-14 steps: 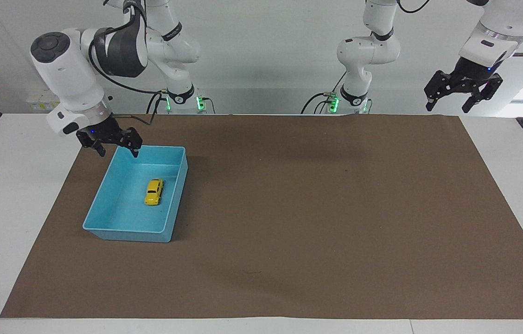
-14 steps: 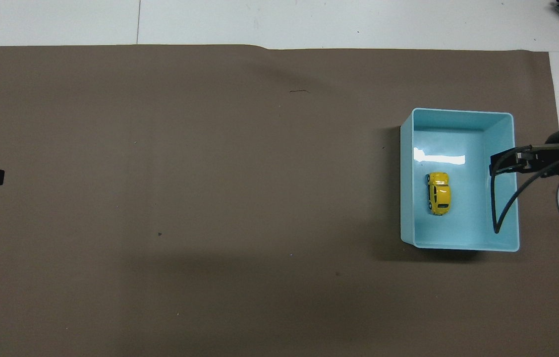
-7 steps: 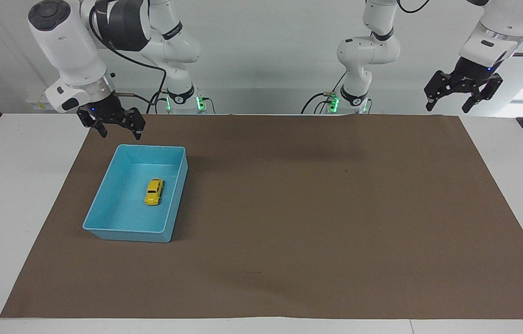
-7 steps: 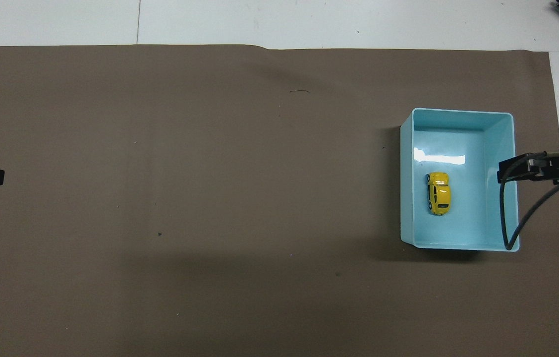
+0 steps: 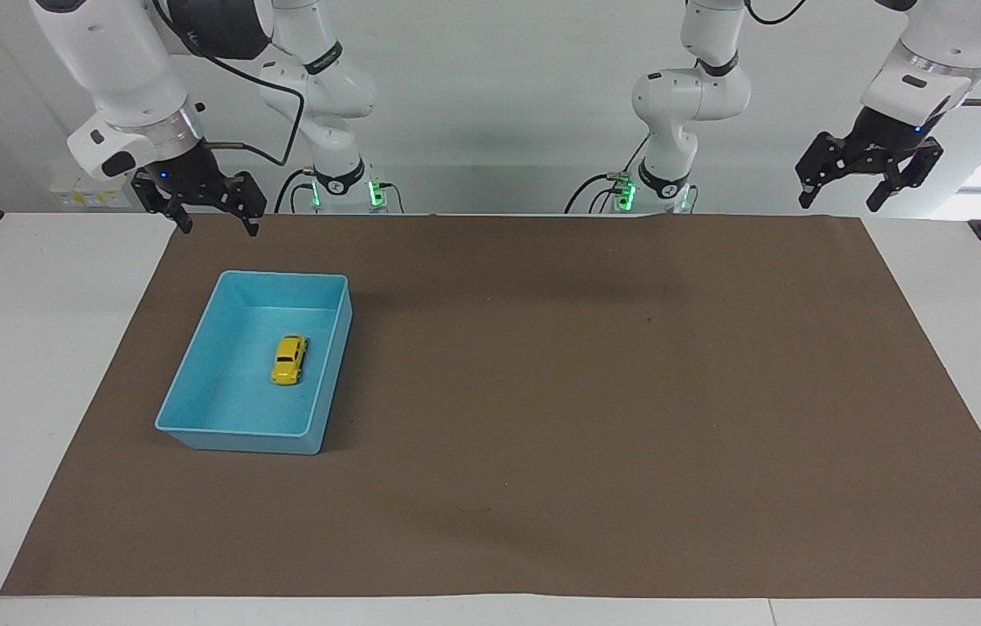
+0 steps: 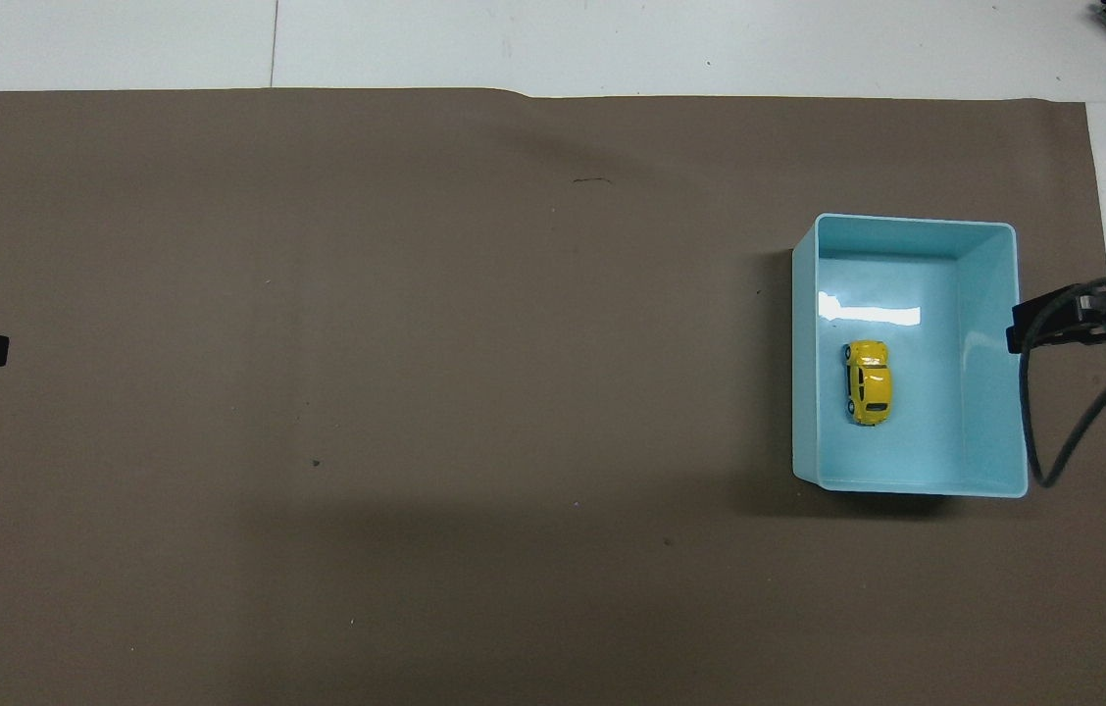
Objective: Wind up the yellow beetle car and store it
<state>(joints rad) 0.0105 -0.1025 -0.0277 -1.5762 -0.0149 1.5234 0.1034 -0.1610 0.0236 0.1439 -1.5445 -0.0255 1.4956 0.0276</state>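
Lying stored inside light blue bin [image 5: 195, 419]: yellow beetle car [image 5: 289, 359]. Hanging raised, spread-fingered, empty, apparently finished: right gripper [image 5: 210, 207], left gripper [image 5: 868, 184].

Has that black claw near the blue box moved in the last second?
Yes. The right gripper, open, has risen off the light blue bin corner and now hangs over the brown mat's edge.

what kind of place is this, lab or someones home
Most likely a robotics lab, not a home: two white robot arms are mounted at a white table covered by a plain brown mat, with only a light blue bin holding a yellow beetle car.
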